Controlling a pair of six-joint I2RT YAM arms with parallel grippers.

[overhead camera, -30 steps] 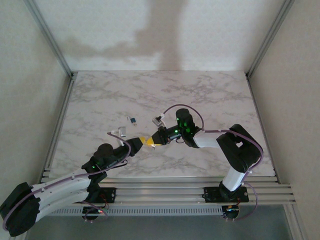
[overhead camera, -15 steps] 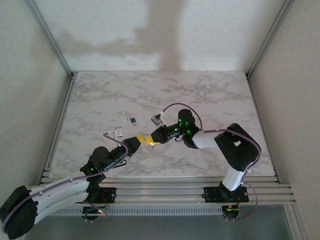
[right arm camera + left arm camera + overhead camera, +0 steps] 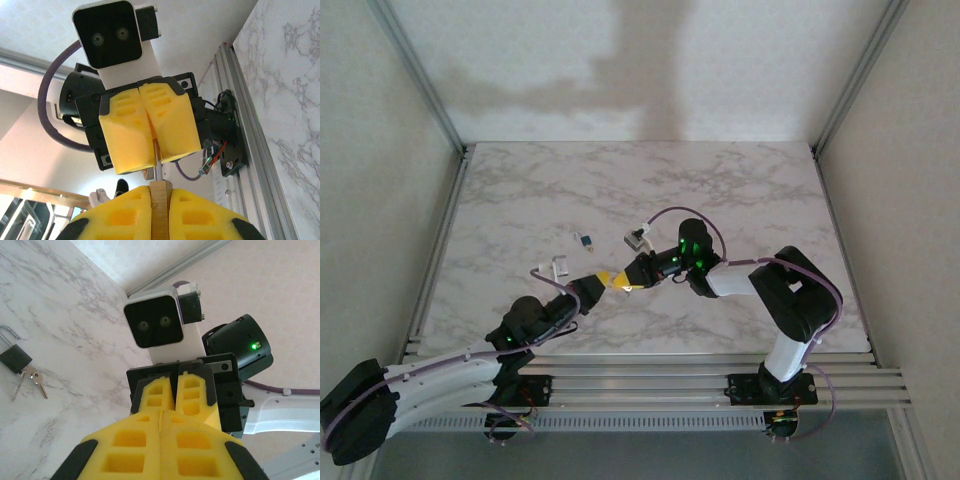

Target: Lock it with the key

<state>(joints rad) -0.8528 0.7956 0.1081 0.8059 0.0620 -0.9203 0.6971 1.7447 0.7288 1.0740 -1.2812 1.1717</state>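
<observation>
My right gripper (image 3: pixel 159 194) is shut on a small brass padlock (image 3: pixel 159 205), which shows edge-on between its yellow fingers. A thin silvery key (image 3: pixel 158 167) sticks out of the padlock's top. It runs up into the fingers of my left gripper (image 3: pixel 154 150), which is shut on it. From the top the two grippers meet tip to tip over the table's middle, the left gripper (image 3: pixel 611 279) facing the right gripper (image 3: pixel 629 284). In the left wrist view my left gripper (image 3: pixel 161 412) is pressed shut right against the right gripper (image 3: pixel 174 396). The key and padlock are hidden there.
A small dark padlock (image 3: pixel 15 358) with its shackle open lies on the marble table (image 3: pixel 740 190), a pair of keys (image 3: pixel 31 379) attached. From the top it lies left of the grippers as a small dark padlock (image 3: pixel 585 240). Metal frame rails (image 3: pixel 620 375) border the near edge.
The left arm has barely moved. Both grippers stay tip to tip, still shut.
</observation>
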